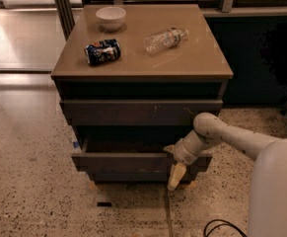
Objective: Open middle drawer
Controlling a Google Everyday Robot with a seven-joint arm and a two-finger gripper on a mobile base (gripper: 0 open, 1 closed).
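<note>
Cabinet: low, brown top, three drawer fronts stacked, all facing the near side.

Middle drawer: second from the top, wide and shallow, with a plain dark front. Its long axis runs left to right and its front face points near. It stands partly pulled out, its front edge nearer than the top drawer front above it, and a dark strip of its inside shows behind the front edge. The front looks level, not skewed.

Bottom drawer front: a narrow band just under the middle one, set a little farther back.

Gripper: at the right part of the middle drawer's front, pale, pointing down over the front edge and reaching below it in front of the bottom drawer. It is open. The wrist sits at the drawer's upper edge. The arm comes in from the right, and the robot's pale body fills the near right corner.

On the cabinet top:
- A white bowl sits far left.
- A blue can lies on its side nearer than the bowl.
- A clear plastic bottle lies on its side right of the can, apart from it.

Floor: speckled. A black cable lies near the body.
</note>
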